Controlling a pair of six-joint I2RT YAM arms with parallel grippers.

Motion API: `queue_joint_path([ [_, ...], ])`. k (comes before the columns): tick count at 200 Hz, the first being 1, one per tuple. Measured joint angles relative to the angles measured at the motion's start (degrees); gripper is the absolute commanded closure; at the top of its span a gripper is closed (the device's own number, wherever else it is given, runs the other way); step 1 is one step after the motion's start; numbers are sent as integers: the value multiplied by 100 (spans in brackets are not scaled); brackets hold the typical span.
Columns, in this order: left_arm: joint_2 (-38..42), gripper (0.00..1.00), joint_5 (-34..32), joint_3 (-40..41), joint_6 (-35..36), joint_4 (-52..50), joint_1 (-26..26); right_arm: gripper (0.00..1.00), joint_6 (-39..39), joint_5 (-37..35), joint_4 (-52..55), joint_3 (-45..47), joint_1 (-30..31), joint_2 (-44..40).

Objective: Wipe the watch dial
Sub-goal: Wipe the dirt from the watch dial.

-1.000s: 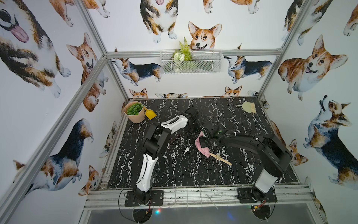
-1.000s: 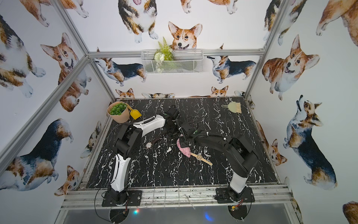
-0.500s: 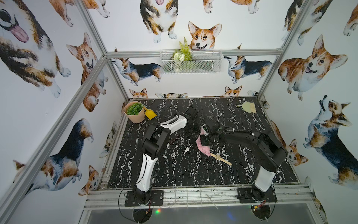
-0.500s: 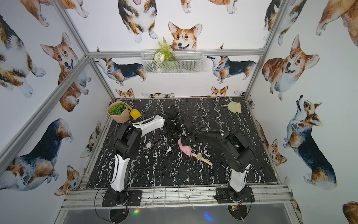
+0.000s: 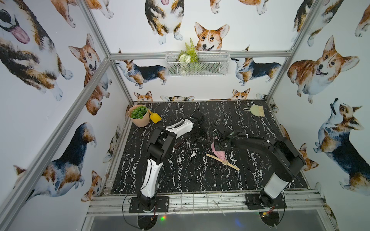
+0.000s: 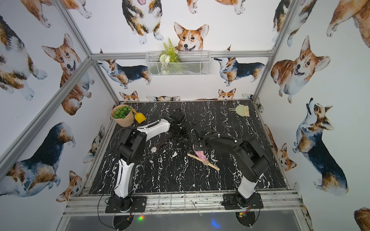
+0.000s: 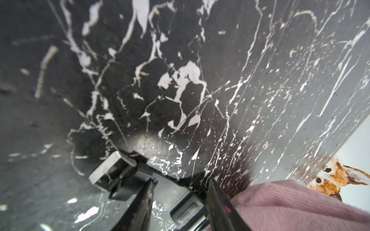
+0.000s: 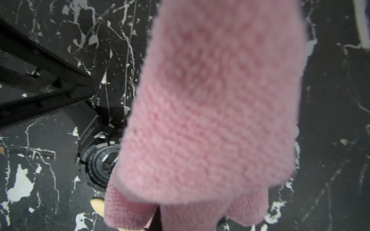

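Black marble tabletop [image 5: 180, 180] in a corgi-papered booth: the left gripper [image 7: 181, 186], jaws half closed, clasps the strap of the black watch [image 8: 100, 160] lying mid-table, while the right gripper [image 5: 217, 144], clamped tight, hangs the pink cloth [image 8: 210, 120] over part of its dial.
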State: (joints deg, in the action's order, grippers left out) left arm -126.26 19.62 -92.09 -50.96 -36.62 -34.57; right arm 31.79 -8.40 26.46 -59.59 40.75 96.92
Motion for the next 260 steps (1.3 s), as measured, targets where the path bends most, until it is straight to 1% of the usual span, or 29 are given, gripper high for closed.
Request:
queue_joint_path([
  [28,0,53,0,0,0,0,0,92,13,4,-42,116,-26,-354],
  [55,0,53,0,0,0,0,0,85,37,306,-315,177,-48,-481],
  [77,0,53,0,0,0,0,0,80,116,656,-632,31,-70,-256],
  [92,0,53,0,0,0,0,-2,80,136,905,-828,-127,-103,37],
  [120,0,53,0,0,0,0,-2,80,138,1137,-962,-393,-138,590],
  [148,-2,53,2,0,0,0,-2,90,133,1176,-986,-496,-175,780],
  [172,-9,53,2,-2,0,-4,0,93,105,1060,-942,-472,-155,793],
  [235,-17,53,0,-13,-7,-20,0,93,-146,332,-1036,107,-103,332],
  [249,-20,53,0,-22,-7,-31,0,93,-205,-17,-586,243,-116,247],
  [260,-22,53,-2,-22,-15,-33,0,93,-210,-160,-310,308,-140,184],
])
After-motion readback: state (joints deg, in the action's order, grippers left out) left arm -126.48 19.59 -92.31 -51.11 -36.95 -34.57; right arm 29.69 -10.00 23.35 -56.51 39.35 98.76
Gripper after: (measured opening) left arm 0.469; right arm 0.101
